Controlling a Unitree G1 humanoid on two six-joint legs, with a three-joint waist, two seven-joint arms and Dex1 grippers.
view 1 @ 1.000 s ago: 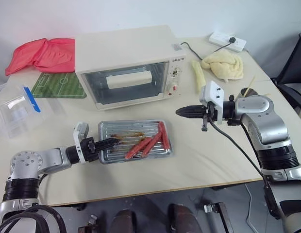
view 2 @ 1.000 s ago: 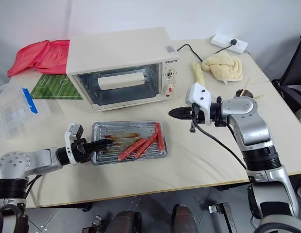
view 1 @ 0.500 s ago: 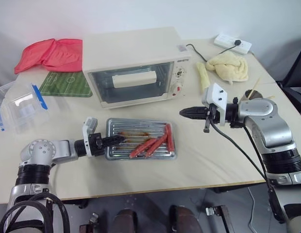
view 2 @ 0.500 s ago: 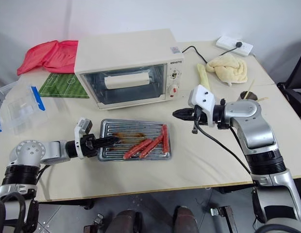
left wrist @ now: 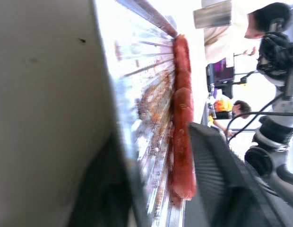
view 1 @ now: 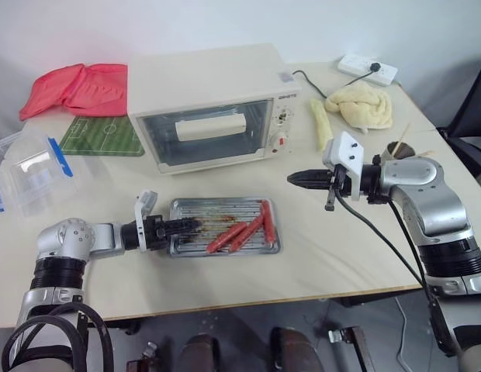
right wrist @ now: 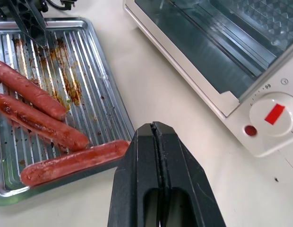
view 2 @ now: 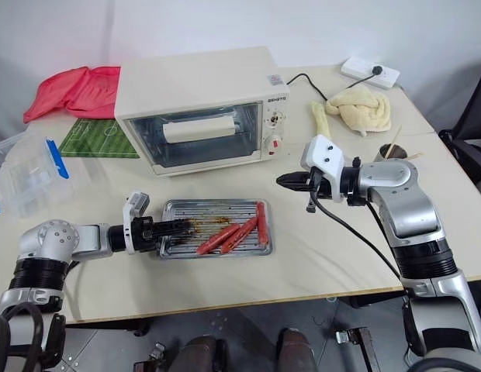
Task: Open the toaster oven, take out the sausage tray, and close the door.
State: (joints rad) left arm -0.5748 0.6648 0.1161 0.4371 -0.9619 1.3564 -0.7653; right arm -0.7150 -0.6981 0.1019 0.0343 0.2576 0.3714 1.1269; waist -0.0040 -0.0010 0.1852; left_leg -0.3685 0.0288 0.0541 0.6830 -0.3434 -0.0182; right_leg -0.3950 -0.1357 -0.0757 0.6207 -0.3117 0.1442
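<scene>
The cream toaster oven point(view 1: 209, 81) stands at the back of the table, its glass door point(view 1: 213, 143) up against the front, bar handle point(view 1: 210, 126) across it. In front lies the silver sausage tray point(view 1: 225, 208) with three red sausages point(view 1: 242, 231) toward its right end. My left gripper point(view 1: 186, 226) is at the tray's left rim; in the left wrist view its fingers point(left wrist: 222, 179) stand apart with the rim point(left wrist: 119, 113) between them. My right gripper point(view 1: 293, 178) hangs shut and empty above the table, right of the tray, before the oven's knobs point(right wrist: 274, 113).
A clear plastic box with a blue clip point(view 1: 31, 174) sits at the far left, a green mat point(view 1: 101, 136) and red cloth point(view 1: 77, 85) behind it. A yellow towel point(view 1: 357, 105), power strip point(view 1: 367, 70) and cup with sticks point(view 1: 396, 147) lie at the right rear.
My left gripper's fingers have parted at the tray's left rim. The view has shifted a little. The tray has come down a little onto the table; the oven and my right gripper stay where they were.
</scene>
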